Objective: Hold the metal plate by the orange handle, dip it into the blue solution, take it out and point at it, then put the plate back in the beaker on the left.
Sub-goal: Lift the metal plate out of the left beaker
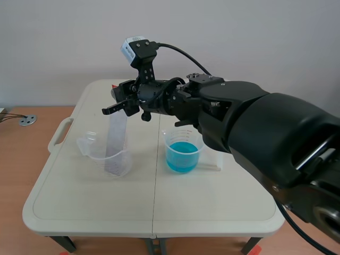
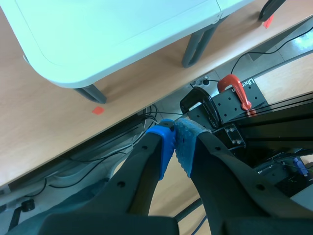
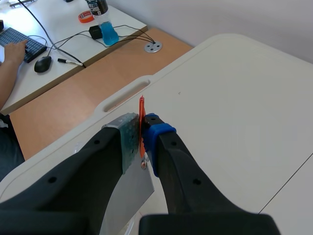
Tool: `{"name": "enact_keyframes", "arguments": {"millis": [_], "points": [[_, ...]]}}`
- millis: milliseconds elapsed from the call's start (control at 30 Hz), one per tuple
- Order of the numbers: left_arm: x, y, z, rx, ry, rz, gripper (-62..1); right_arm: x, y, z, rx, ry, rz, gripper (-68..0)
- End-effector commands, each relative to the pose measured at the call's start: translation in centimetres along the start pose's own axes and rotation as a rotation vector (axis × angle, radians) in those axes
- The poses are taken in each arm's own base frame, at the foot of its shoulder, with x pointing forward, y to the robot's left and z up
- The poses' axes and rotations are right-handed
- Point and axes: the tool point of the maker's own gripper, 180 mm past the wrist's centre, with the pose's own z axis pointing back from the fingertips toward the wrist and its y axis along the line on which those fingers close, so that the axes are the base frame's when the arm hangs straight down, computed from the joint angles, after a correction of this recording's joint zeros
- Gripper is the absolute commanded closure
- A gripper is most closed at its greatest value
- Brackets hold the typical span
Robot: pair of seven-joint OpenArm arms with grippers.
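Observation:
My right gripper (image 1: 121,108) reaches in from the right, over the left half of the table, and is shut on the orange handle (image 3: 142,110) of the metal plate (image 1: 116,139). The plate hangs nearly upright below the fingers, its lower end inside the clear beaker (image 1: 106,155) on the left. In the right wrist view the handle is pinched in the right gripper (image 3: 142,128), and the grey plate (image 3: 131,196) runs down beneath it. The beaker of blue solution (image 1: 183,152) stands to the right of the plate. My left gripper (image 2: 175,136) is shut on nothing, off the table's edge above the floor.
The white folding table (image 1: 95,207) has a carry slot (image 1: 59,135) at its left edge. A thin clear rod lies beside the blue beaker. Beyond the table stands a desk (image 3: 58,44) with a keyboard, a mouse, a bottle and a person's hand. A red clamp (image 2: 237,88) is near the floor.

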Motion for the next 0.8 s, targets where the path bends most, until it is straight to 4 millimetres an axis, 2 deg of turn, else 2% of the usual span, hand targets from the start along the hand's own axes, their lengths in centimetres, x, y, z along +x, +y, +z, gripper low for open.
{"name": "enact_keyframes", "arguments": {"millis": [0,233,767], "points": [[0.6,-0.4,0.0,-0.012,-0.022,0.006,-4.2,2.5,0.4,-0.4,0.021,-0.06,0.015,-1.3],[0.6,-0.4,0.0,-0.012,-0.021,0.006,-4.3,2.6,2.1,-0.3,0.114,-0.065,0.015,-1.3],[0.6,-0.4,0.0,-0.012,-0.021,0.006,-4.2,4.1,5.9,0.7,0.333,-0.144,-0.008,-1.4]]}}
